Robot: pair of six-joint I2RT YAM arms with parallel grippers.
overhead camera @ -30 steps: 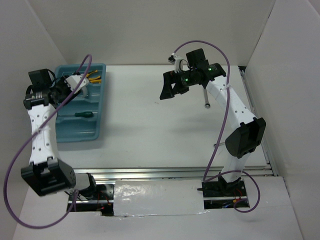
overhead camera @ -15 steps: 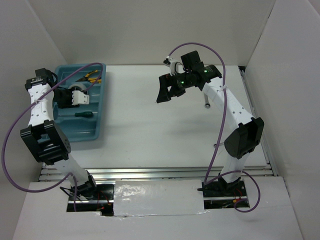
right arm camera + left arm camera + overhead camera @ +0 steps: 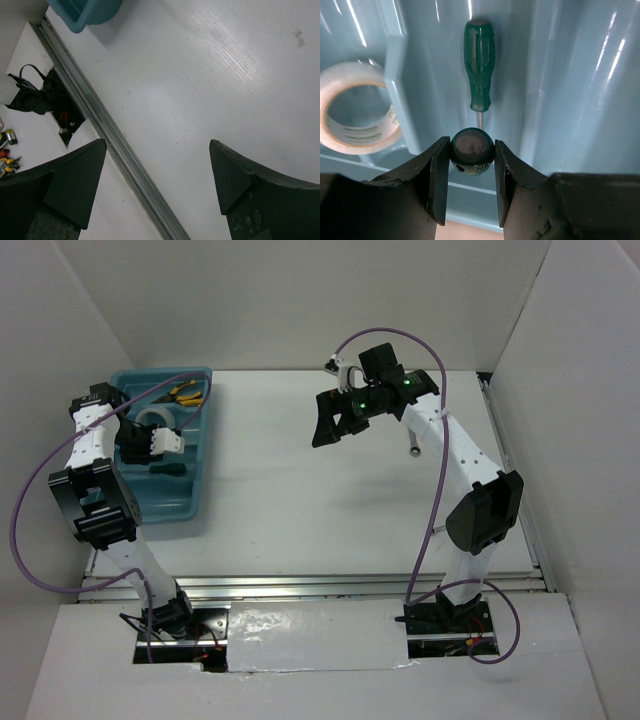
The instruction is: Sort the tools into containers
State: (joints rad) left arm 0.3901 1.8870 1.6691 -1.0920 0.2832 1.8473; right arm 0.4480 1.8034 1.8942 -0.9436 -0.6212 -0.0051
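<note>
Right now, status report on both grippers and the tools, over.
Left gripper shut on a round green piece over the tray. Right gripper open, empty. Screwdriver and tape ring in tray; wrench on table. No obstruction seen.

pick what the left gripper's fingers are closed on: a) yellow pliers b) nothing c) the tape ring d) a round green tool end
d: the left gripper pinches a round green tool end between its fingers, while the tape ring lies loose in the tray.
</note>
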